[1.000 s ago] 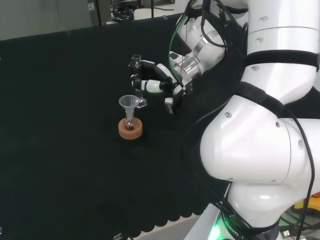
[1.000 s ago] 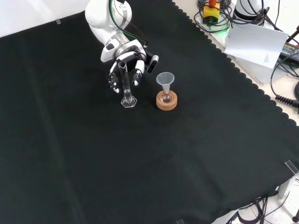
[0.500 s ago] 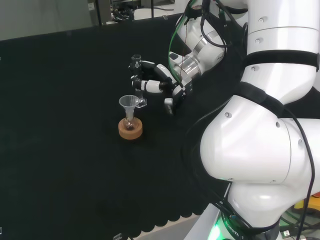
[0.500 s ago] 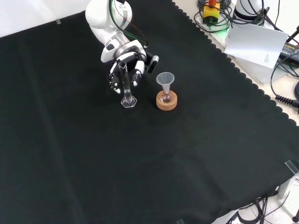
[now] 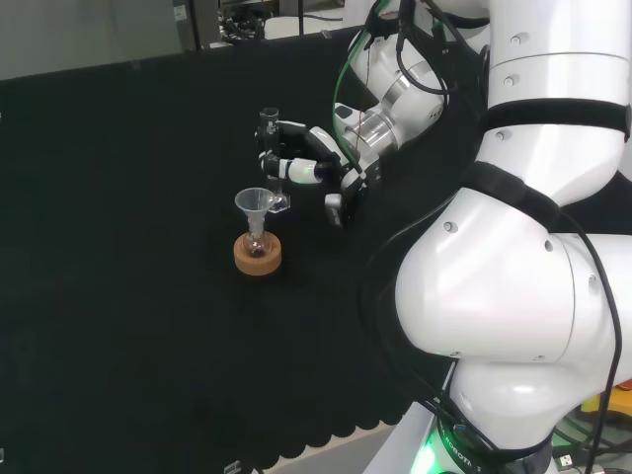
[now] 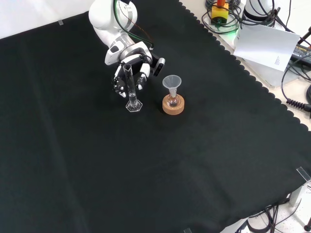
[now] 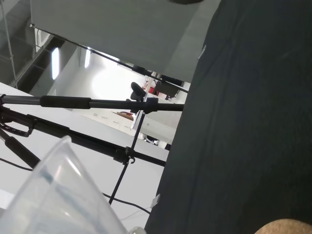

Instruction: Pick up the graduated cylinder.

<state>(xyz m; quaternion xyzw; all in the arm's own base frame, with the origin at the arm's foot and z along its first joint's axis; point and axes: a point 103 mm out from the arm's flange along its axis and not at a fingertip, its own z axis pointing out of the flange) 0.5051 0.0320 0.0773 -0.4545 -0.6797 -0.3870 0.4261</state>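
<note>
The graduated cylinder [image 6: 130,87] is a tall clear tube on a hexagonal foot, and it stands upright on the black cloth [image 6: 194,160]. In the head view the cylinder [image 5: 268,138] rises at the tips of the fingers [image 5: 280,169]. The hand [image 6: 130,62] is right behind the tube in the front view, with fingers [image 6: 141,79] reaching down on both sides of it. The thumb [image 6: 159,67] stays close beside the glass. The fingers look relaxed rather than closed on the tube. In the head view the hand [image 5: 314,158] comes in from the right.
A clear funnel [image 6: 171,82] sits in a small flask on a cork ring [image 6: 173,106], just right of the cylinder in the front view. In the head view the cork ring [image 5: 257,254] is nearer than the hand. The wrist view has the funnel's rim [image 7: 63,195] close up.
The hand has kept still beside the cylinder. The cylinder and the funnel stand where they were.
</note>
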